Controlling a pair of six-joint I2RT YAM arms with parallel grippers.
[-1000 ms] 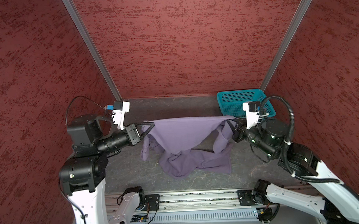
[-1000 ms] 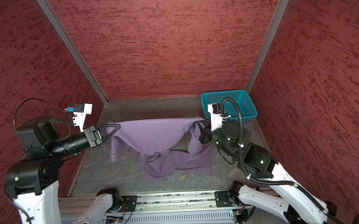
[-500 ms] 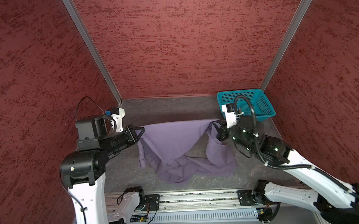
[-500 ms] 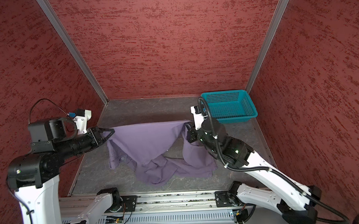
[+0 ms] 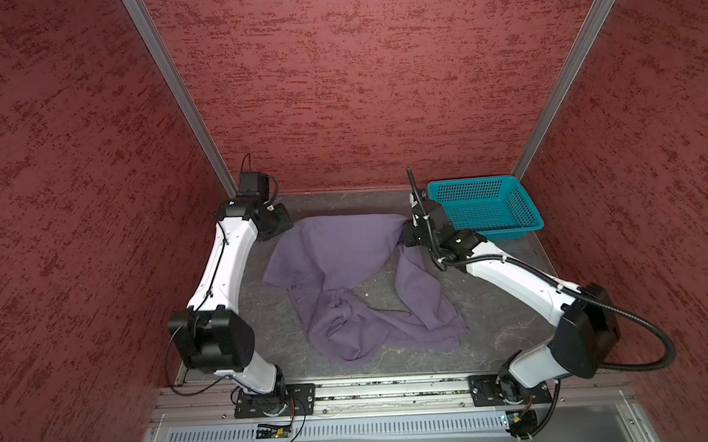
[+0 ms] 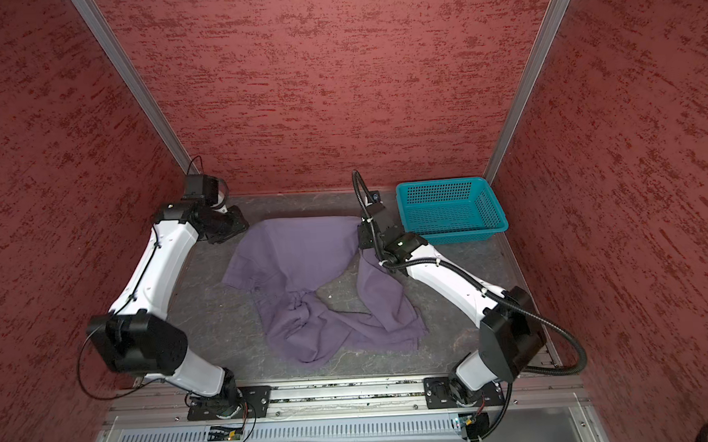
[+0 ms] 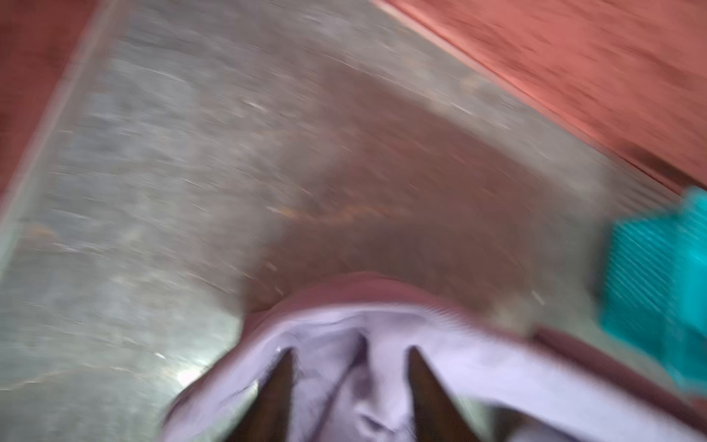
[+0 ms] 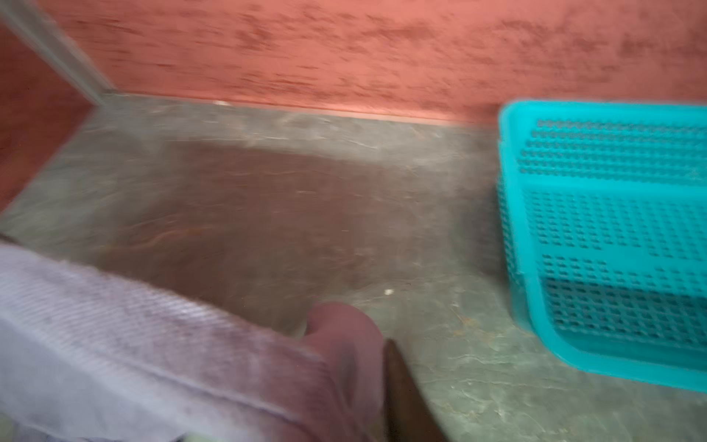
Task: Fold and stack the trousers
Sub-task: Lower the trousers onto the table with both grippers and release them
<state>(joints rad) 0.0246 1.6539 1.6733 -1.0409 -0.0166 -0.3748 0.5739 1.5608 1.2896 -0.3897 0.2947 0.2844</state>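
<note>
One pair of trousers point(image 5: 346, 272), lavender-grey soft cloth, rumpled mid-table point(image 5: 498, 306). Far edge runs straight between the two claws, legs bunched toward the front. Left claw point(image 7: 351, 354): fingers spread, cloth lying between them. Right claw point(image 5: 408, 231) at the cloth's far right corner: one finger point(image 8: 398, 382) visible, the other under fabric, can't tell its state. One teal perforated basket point(image 5: 506, 225), far right.
</note>
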